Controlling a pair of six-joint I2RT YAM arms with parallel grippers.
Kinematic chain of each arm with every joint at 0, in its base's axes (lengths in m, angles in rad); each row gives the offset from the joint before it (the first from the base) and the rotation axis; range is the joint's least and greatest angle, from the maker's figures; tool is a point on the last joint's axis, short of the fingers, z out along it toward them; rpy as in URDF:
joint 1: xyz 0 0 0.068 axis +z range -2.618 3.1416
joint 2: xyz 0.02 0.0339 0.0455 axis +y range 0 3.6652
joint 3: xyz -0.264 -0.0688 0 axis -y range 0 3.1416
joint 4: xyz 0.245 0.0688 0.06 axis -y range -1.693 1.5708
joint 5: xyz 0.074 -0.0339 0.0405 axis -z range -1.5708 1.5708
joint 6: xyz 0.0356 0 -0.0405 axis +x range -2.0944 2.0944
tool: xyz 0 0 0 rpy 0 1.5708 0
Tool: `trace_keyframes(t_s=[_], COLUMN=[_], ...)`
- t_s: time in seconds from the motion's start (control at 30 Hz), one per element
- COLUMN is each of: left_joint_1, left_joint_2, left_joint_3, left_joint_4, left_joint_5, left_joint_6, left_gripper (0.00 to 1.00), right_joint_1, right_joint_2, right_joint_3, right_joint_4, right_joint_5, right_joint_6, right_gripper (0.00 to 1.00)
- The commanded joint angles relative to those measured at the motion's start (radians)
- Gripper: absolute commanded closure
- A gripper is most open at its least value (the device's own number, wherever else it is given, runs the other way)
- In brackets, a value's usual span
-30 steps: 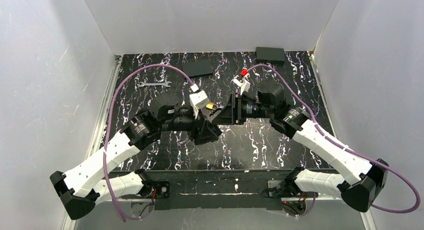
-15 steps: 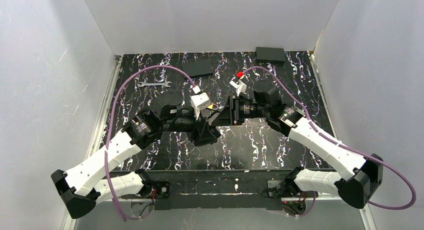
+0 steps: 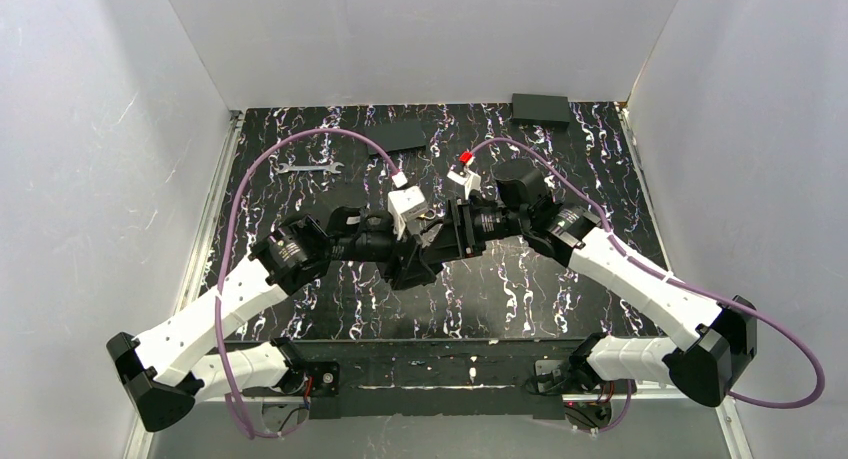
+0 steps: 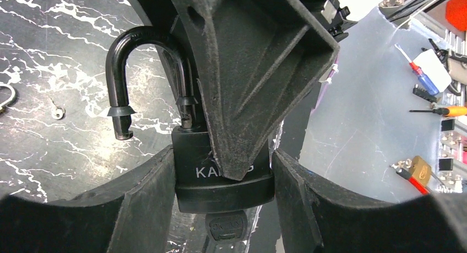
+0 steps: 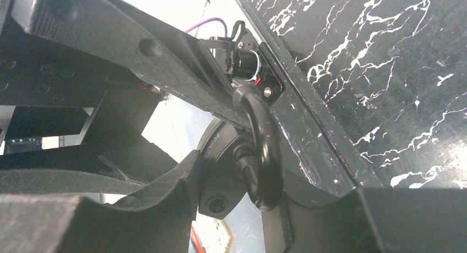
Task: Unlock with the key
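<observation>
A black padlock (image 4: 220,184) hangs above the table, its body clamped between the fingers of my left gripper (image 4: 223,209). Its shackle (image 4: 140,41) stands sprung, one end free of the body. The key (image 4: 226,228) sits in the underside; only its black head shows. My right gripper (image 5: 275,178) faces the left one, and one of its fingers (image 4: 248,71) lies across the lock's front face. From the right wrist, the lock's top (image 5: 220,170) and shackle (image 5: 264,154) fill the gap between the right fingers. Seen from above, both grippers (image 3: 432,241) meet mid-table and hide the lock.
A silver wrench (image 3: 308,166) lies at the back left. A flat black plate (image 3: 395,136) and a black box (image 3: 540,109) sit near the back wall. A small metal ring (image 4: 59,113) rests on the marbled tabletop (image 3: 520,279). White walls enclose three sides.
The right wrist has shifted and turned. The right arm pushed left toward the left gripper, and the meeting point has moved slightly nearer. The lock stays in the left gripper.
</observation>
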Motion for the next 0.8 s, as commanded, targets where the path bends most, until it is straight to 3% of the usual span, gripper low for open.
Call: trace_keyframes(t_s=[0.0, 0.1, 0.27, 0.37, 0.43, 0.53, 0.63, 0.77], left_joint_1=[-0.001, -0.001, -0.001, -0.001, -0.002, -0.002, -0.001, 0.000], left_joint_2=[-0.015, -0.011, -0.018, -0.037, -0.051, -0.077, -0.111, -0.168], left_joint_3=[0.062, 0.062, 0.056, 0.046, 0.041, 0.034, 0.019, -0.001], left_joint_4=[0.057, 0.057, 0.057, 0.055, 0.037, 0.001, -0.030, -0.080], left_joint_5=[0.002, 0.004, -0.010, -0.031, -0.054, -0.086, -0.125, -0.181], left_joint_6=[0.027, 0.031, 0.047, 0.060, 0.073, 0.094, 0.101, 0.144], left_gripper=[1.00, 1.00, 1.00, 0.80, 0.55, 0.23, 0.05, 0.02], right_joint_1=[0.005, 0.005, 0.005, 0.005, 0.005, 0.004, 0.000, -0.018], right_joint_2=[0.001, 0.001, -0.002, -0.006, -0.011, -0.020, -0.022, -0.023], right_joint_3=[0.040, 0.038, 0.009, -0.004, -0.005, -0.003, -0.001, -0.006], right_joint_4=[-0.009, -0.005, 0.043, 0.060, 0.058, 0.054, 0.049, 0.045], right_joint_5=[-0.051, -0.050, -0.055, -0.036, -0.013, 0.028, 0.052, 0.085], right_joint_6=[-0.031, -0.027, 0.007, 0.021, 0.019, 0.016, 0.015, 0.014], right_gripper=[0.58, 0.63, 0.82, 0.90, 0.95, 0.99, 0.99, 0.99])
